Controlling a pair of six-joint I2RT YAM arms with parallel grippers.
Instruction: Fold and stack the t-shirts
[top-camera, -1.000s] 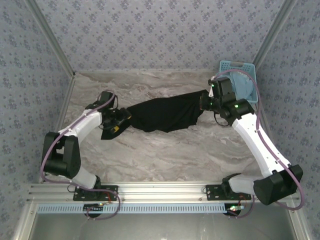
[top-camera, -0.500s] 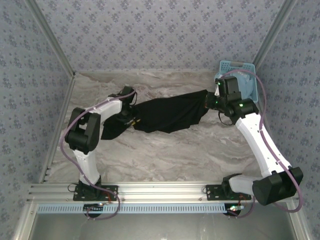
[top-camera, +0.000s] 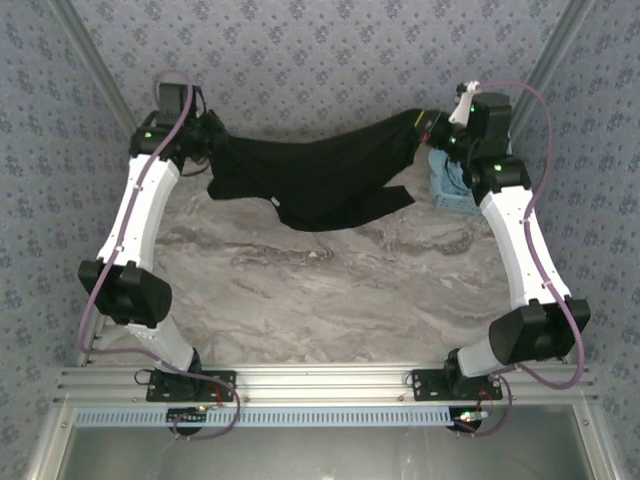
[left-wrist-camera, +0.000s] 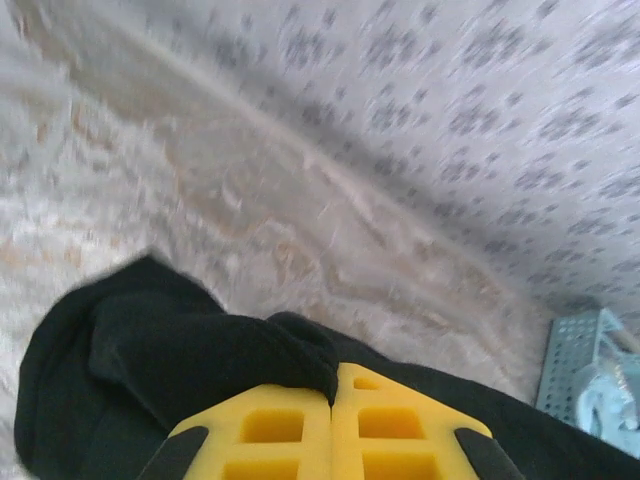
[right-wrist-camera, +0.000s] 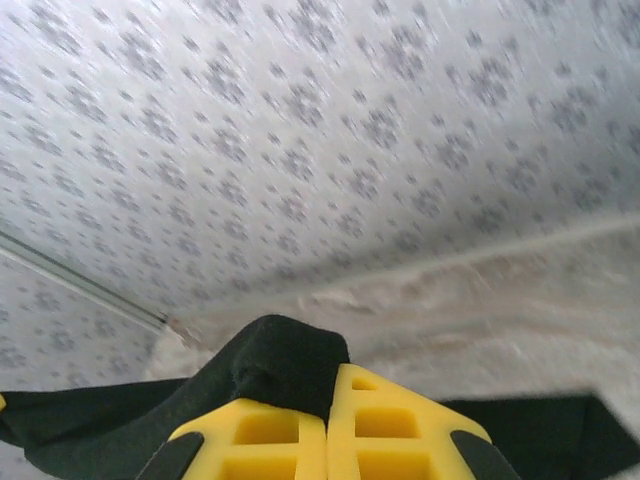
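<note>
A black t-shirt (top-camera: 320, 178) hangs in the air, stretched between both arms above the far part of the marble table (top-camera: 330, 290). My left gripper (top-camera: 208, 140) is shut on its left end, high at the back left. In the left wrist view black cloth (left-wrist-camera: 180, 350) bunches over the yellow fingers (left-wrist-camera: 270, 430), pinched between them. My right gripper (top-camera: 428, 124) is shut on the shirt's right end at the back right. In the right wrist view a fold of black cloth (right-wrist-camera: 275, 365) rises from between the yellow fingers (right-wrist-camera: 400, 425). The shirt's middle sags and a flap hangs lower.
A light blue basket (top-camera: 450, 185) holding pale blue cloth stands at the table's far right, under the right arm; it also sits at the right edge of the left wrist view as the basket (left-wrist-camera: 590, 365). Patterned walls (top-camera: 320, 60) close in the back and sides.
Both arms have risen and swung toward the back wall, lifting the t-shirt off the table. The left gripper closed on the shirt's left end during this time.
</note>
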